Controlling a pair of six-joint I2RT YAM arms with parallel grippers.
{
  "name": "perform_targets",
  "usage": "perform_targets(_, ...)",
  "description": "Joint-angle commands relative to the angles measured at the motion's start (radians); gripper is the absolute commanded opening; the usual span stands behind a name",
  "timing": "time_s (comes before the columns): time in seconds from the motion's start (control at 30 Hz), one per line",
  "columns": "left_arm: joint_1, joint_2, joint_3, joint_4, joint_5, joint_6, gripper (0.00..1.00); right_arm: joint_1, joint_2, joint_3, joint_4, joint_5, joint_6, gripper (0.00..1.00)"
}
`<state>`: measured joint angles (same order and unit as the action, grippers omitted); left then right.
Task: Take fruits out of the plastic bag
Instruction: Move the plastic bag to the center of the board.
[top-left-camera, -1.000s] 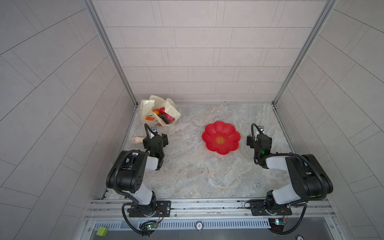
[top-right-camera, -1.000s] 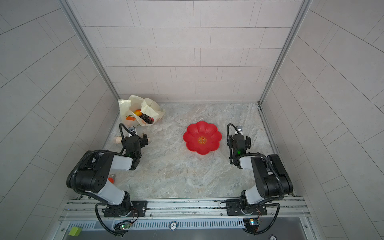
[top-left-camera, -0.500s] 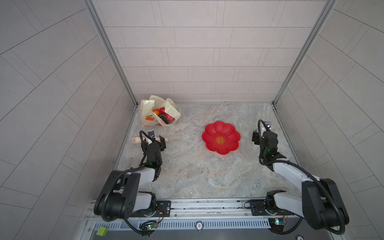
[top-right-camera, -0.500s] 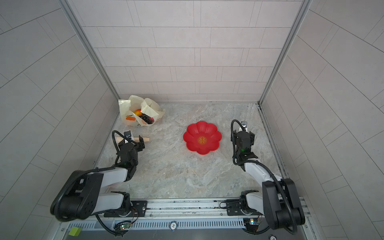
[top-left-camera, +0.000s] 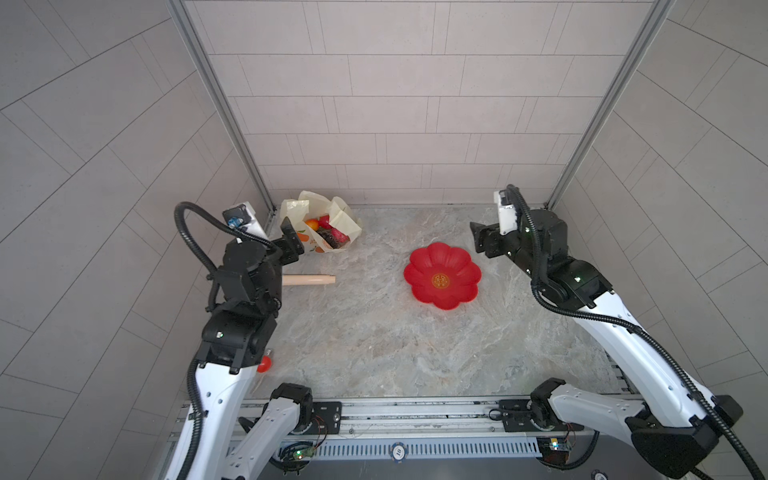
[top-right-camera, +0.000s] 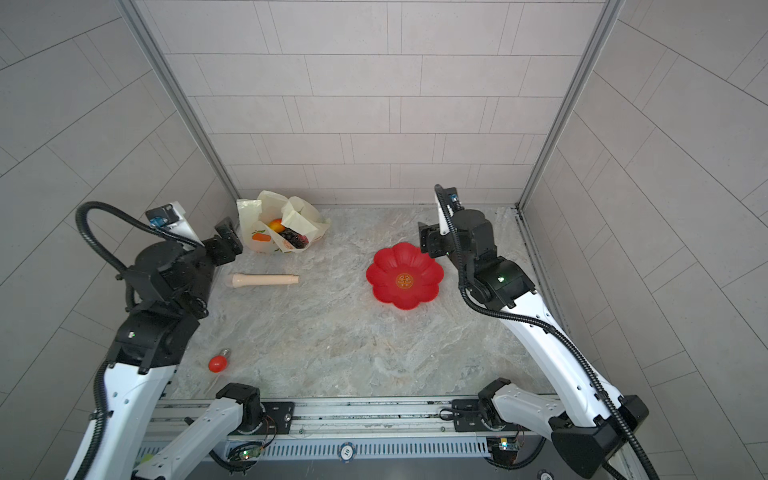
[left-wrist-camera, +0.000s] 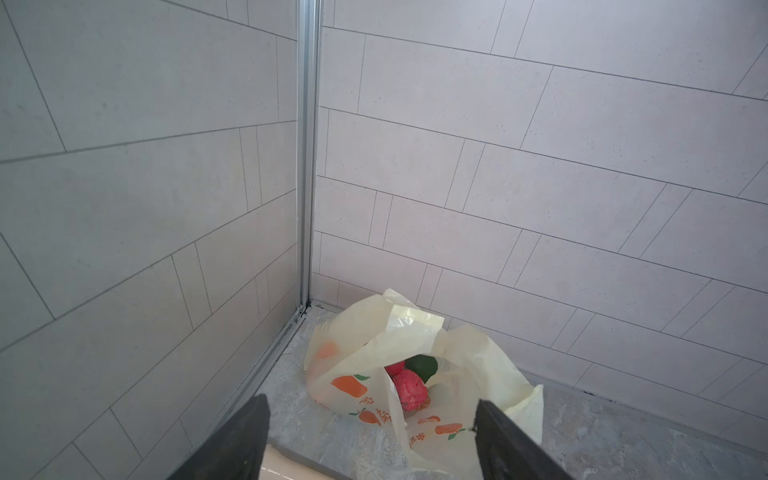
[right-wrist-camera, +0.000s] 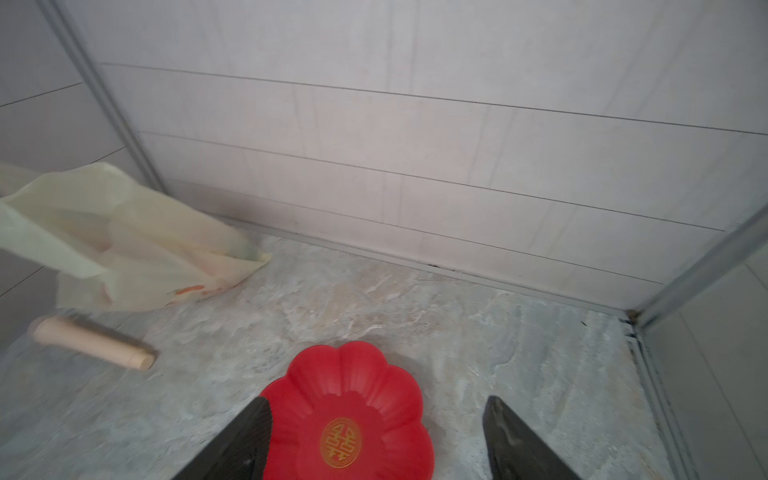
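The plastic bag (top-left-camera: 291, 210) (top-right-camera: 249, 216) lies crumpled and open in the back left corner, pale yellow with orange prints. Fruits show in its mouth: an orange (top-left-camera: 312, 225) (top-right-camera: 275, 225), a dark grape bunch (top-left-camera: 328, 237) (top-right-camera: 291, 238), a bumpy pink fruit (left-wrist-camera: 409, 390) and a dark green round fruit (left-wrist-camera: 422, 365). My left gripper (top-left-camera: 292, 241) (top-right-camera: 227, 243) (left-wrist-camera: 371, 403) hovers just in front of the bag's left side, open and empty. My right gripper (top-left-camera: 482, 241) (top-right-camera: 428, 241) (right-wrist-camera: 377, 401) hangs open and empty at the right edge of the red plate.
A red flower-shaped plate (top-left-camera: 419, 266) (top-right-camera: 382, 266) (right-wrist-camera: 353, 374) sits right of centre, empty. A beige stick (top-left-camera: 309, 280) (top-right-camera: 264, 280) (right-wrist-camera: 91, 343) lies in front of the bag. A small red bulb-shaped object (top-right-camera: 217, 363) rests near the front left. Tiled walls close three sides.
Both arms have risen from their folded pose and reached toward the back. Both grippers now point nearly level toward the back wall.
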<state>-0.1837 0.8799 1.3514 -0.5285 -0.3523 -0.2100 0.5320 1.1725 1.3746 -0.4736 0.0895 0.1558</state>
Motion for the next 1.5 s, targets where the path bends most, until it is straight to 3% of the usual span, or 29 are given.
perform_targets(0.0,-0.003,0.141,0.23,-0.451,0.041,0.002,0.84,0.098,0.099,0.121,-0.177,-0.009,0.016,0.85)
perform_targets(0.13,0.014,0.276,0.438,-0.534,0.073,0.035,0.84,0.174,0.21,0.231,-0.177,-0.023,0.026,0.86)
perform_targets(0.27,0.077,0.415,0.569,-0.59,0.194,0.043,0.84,0.188,0.271,0.262,-0.137,-0.092,0.077,0.86)
perform_targets(0.53,0.164,0.643,0.705,-0.659,0.309,0.068,0.84,0.237,0.352,0.333,-0.158,-0.117,0.088,0.86)
perform_targets(0.87,0.165,0.79,0.801,-0.678,0.264,0.162,0.82,0.248,0.36,0.307,-0.15,-0.104,0.105,0.86)
perform_targets(1.0,0.164,0.822,0.819,-0.664,0.255,0.191,0.64,0.25,0.368,0.323,-0.16,-0.105,0.104,0.86)
perform_targets(1.17,0.164,0.848,0.855,-0.649,0.309,0.193,0.28,0.25,0.378,0.353,-0.179,-0.095,0.097,0.86)
perform_targets(1.47,0.151,0.834,0.899,-0.636,0.572,0.12,0.07,0.259,0.449,0.459,-0.191,-0.111,0.098,0.86)
